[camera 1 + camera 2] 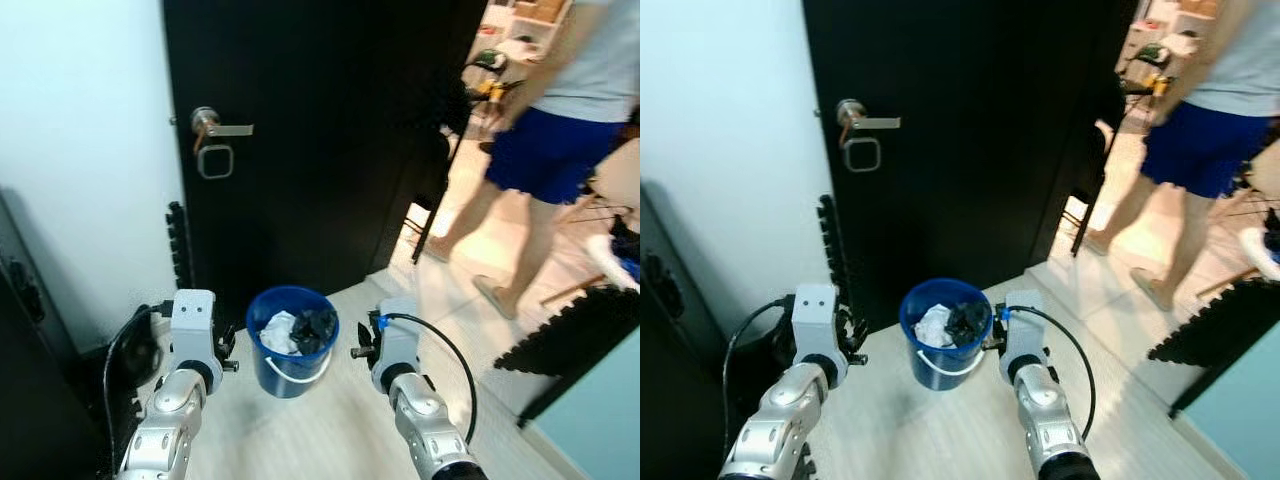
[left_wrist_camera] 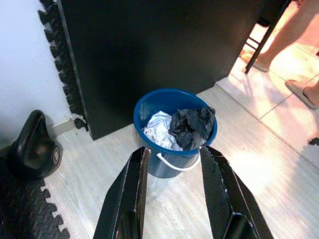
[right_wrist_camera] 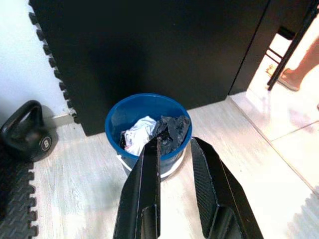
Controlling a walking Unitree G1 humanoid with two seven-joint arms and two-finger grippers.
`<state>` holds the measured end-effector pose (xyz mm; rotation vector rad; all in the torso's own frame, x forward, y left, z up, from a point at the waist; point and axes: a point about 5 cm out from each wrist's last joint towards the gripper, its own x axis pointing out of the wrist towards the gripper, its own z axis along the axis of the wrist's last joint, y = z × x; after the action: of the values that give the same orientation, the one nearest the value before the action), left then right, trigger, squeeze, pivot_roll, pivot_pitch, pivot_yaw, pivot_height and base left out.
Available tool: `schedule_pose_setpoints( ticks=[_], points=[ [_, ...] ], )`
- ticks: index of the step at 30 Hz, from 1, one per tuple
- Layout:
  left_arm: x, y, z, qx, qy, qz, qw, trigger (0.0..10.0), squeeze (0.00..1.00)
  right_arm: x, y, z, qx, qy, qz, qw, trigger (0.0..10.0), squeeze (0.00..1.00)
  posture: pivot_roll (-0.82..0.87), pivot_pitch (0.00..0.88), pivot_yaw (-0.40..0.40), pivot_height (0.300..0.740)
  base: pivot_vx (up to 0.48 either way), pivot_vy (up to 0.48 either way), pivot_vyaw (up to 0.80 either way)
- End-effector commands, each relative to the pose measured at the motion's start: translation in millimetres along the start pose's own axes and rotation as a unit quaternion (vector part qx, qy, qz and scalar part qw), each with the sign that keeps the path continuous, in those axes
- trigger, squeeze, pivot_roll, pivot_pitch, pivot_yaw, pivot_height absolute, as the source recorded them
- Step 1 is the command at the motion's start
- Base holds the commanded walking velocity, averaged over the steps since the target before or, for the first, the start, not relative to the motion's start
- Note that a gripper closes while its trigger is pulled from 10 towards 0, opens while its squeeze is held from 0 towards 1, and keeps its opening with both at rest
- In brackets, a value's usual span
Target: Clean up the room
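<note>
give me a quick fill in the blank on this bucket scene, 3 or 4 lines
1. The bucket on the floor is coloured ____.
2. Crumpled white and ____ trash sits inside it.
3. The bucket stands in front of a black ____.
4. A kettlebell rests on the floor beside the ____ foam mat.

Missing words: blue; black; door; black

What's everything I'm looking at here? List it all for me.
bucket: one, blue, white handle, on the floor before the door
crumpled trash: white and black pieces, inside the bucket
door: one, black, metal lever handle
kettlebell: one, black, on the floor by the white wall
foam mat: black, under the kettlebell
person: one, blue shorts, in the doorway on the right
left tool: open, pointing at the bucket
right tool: open, beside the bucket
</note>
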<state>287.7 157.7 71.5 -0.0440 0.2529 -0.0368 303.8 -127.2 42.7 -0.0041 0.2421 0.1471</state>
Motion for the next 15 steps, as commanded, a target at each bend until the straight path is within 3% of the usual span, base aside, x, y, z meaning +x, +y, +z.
schedule_pose_setpoints(
  ticks=[1,7,15],
  points=[
    [-0.6,-2.6,-1.6,-0.002,0.005,-0.003,1.0,10.0,0.0,1.3,-2.6,2.1,0.002,0.002,-0.003,1.0,10.0,0.0,0.07,0.0,-0.119,0.726,0.0,0.0,0.0],
    [-1.3,-2.6,-3.0,-0.003,0.007,-0.003,1.0,10.0,0.0,2.0,-1.7,1.6,0.001,0.009,-0.002,1.0,10.0,0.0,0.07,0.0,-0.12,0.726,0.0,0.0,-0.16],
    [-0.3,-3.1,-2.8,-0.001,0.008,-0.006,1.0,10.0,0.0,1.6,-4.4,-0.4,0.001,0.014,-0.009,1.0,10.0,0.0,0.07,0.0,-0.114,0.726,0.0,0.0,-0.8]
  ],
)
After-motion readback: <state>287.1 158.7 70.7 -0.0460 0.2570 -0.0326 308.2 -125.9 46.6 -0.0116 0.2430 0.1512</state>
